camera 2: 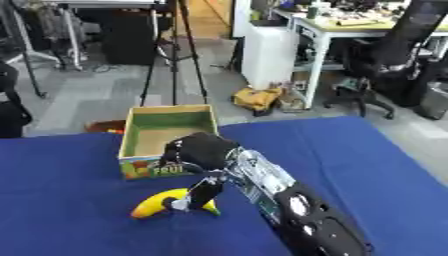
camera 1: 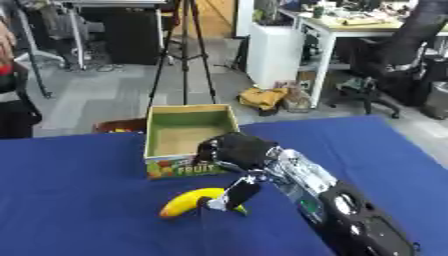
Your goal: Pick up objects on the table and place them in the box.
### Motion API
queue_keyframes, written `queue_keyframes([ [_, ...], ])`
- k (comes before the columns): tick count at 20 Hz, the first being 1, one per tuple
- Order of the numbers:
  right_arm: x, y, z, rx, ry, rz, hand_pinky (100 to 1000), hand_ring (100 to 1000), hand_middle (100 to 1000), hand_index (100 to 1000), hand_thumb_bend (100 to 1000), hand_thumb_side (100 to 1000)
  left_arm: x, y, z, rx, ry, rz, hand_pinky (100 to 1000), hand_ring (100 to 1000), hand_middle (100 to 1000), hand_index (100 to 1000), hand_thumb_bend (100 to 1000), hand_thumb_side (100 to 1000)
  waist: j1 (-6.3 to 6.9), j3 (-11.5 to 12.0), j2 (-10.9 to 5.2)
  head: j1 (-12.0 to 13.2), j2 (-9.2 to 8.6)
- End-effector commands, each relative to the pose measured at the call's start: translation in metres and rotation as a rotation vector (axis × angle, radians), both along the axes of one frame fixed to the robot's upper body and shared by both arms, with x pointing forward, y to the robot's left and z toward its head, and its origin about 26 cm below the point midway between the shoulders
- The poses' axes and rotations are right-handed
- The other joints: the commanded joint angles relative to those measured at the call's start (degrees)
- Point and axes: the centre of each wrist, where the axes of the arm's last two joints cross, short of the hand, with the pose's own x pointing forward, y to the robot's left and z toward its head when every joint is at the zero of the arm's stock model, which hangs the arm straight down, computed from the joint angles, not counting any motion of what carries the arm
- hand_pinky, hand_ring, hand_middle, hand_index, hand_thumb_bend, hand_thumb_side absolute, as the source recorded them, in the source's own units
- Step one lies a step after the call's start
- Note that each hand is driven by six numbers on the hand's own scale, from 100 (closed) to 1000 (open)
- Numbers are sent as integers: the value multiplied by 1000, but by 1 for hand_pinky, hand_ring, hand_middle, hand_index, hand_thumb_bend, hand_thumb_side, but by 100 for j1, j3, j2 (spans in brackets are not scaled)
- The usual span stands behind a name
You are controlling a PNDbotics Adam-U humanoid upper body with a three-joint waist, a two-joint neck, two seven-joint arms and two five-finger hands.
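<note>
— Arm first: where does yours come in?

— My right arm point(camera 1: 350, 210) enters from the lower right corner and runs up and to the left across the blue counter point(camera 1: 70, 200). The forearm is black with silver parts, and it ends above the middle of the cloth.

— And the hand?

— My right hand point(camera 1: 238, 150) is turned palm down, its back bulging dark just in front of the box point(camera 1: 188, 120). My fingers point(camera 2: 203, 194) point left, about level with the counter, and hover above the banana point(camera 1: 188, 201). They are neither curled round it nor touching it.

— Where does the banana lie?

— On the counter, just before the box's printed front wall, its yellow body curving out to the left of my fingers, a greenish tip showing to their right.

— And the box?

— Upright and open, green inside the walls with a brown floor, near the counter's far edge. My other hand shows in neither view.
</note>
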Motion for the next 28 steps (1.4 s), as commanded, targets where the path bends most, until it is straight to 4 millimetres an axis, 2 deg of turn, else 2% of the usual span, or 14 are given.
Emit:
queue_keyframes([
  [1,4,-6,10,-10,-14,-27,650,736,719,816,400,670,-2,-1,10,13,-39,-11,471,674,656,868,100,986,12,15,-63,-40,-68],
  [12,10,-10,4,-9,27,-47,638,718,698,804,367,640,-2,-2,11,5,-43,-13,469,672,654,867,100,986,15,63,-3,-123,-112],
  [21,19,-15,-3,-48,101,-82,643,736,714,820,373,502,-2,-3,13,-4,-46,-18,466,670,652,867,100,985,54,154,86,-266,-207],
  [25,23,-19,-3,-55,122,-96,644,735,713,822,378,486,-1,-3,13,-7,-47,-20,465,669,649,867,100,986,69,178,127,-290,-227],
  [28,25,-21,-2,-55,132,-102,643,734,710,819,357,509,-1,-3,13,-10,-48,-21,464,668,649,867,100,985,76,191,163,-299,-260],
])
